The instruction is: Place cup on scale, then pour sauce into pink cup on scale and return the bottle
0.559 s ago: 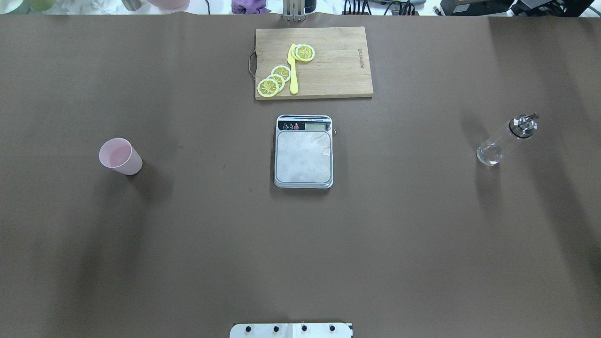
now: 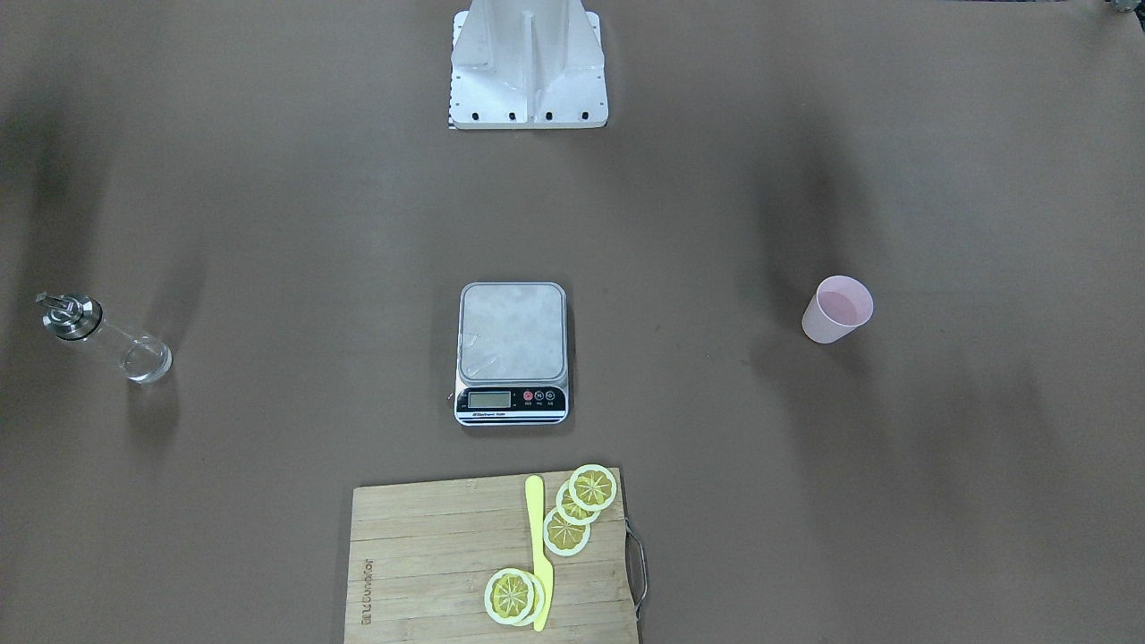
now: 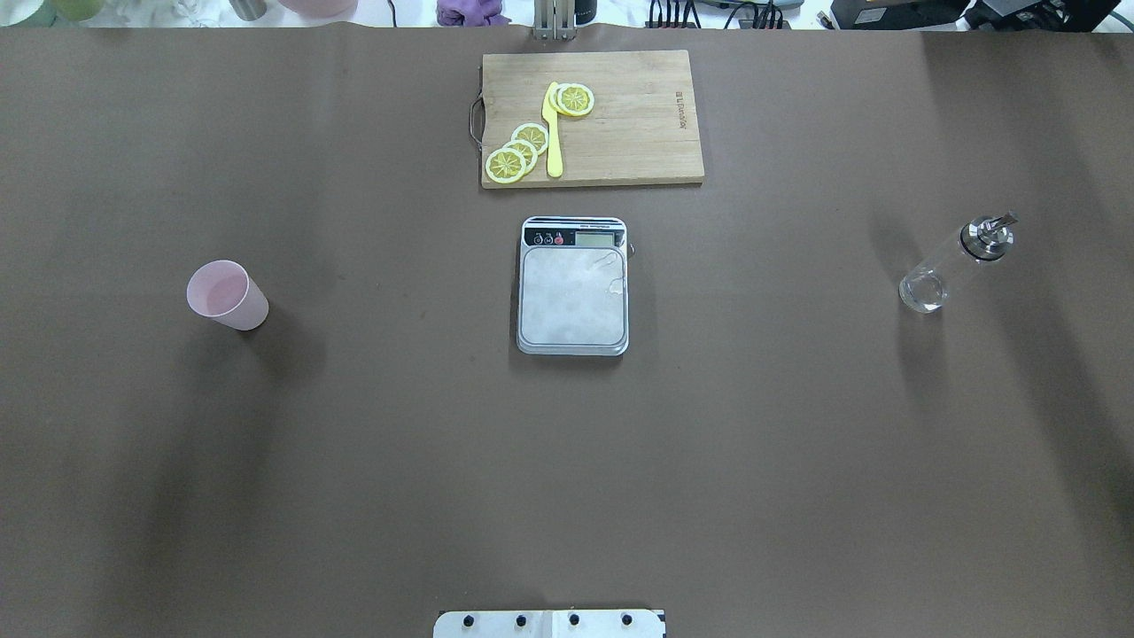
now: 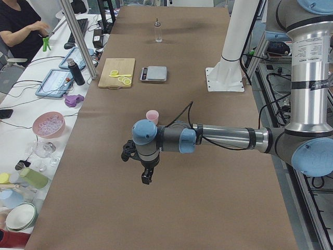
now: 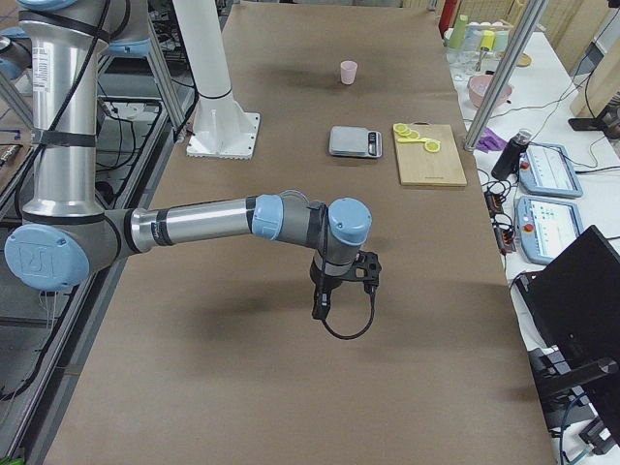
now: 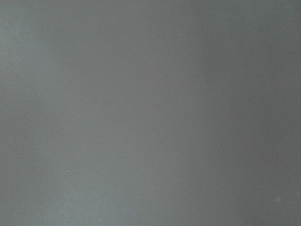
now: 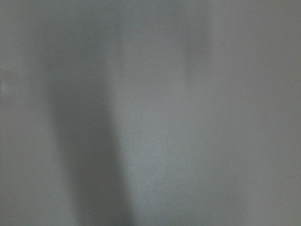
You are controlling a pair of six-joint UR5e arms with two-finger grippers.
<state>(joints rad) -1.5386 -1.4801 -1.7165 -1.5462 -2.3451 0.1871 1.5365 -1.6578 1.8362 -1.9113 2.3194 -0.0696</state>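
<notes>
The pale pink cup (image 3: 227, 296) stands upright on the brown table at the left, but at the right in the front view (image 2: 837, 309). The scale (image 3: 573, 285) lies at the table's middle with nothing on its platform, its display toward the far side. The clear bottle (image 3: 955, 262) with metal spout stands at the right, but at the left in the front view (image 2: 106, 339). My left gripper (image 4: 147, 177) hangs above the table nearer the camera than the cup (image 4: 152, 115). My right gripper (image 5: 322, 308) hangs above the table. I cannot tell whether either is open. Both wrist views show only blurred table.
A wooden cutting board (image 3: 620, 133) with lemon slices (image 3: 518, 151) and a yellow knife (image 3: 553, 133) lies beyond the scale. The robot's base plate (image 3: 549, 624) is at the near edge. Bowls, bottles and tablets sit on a side bench (image 4: 52, 104).
</notes>
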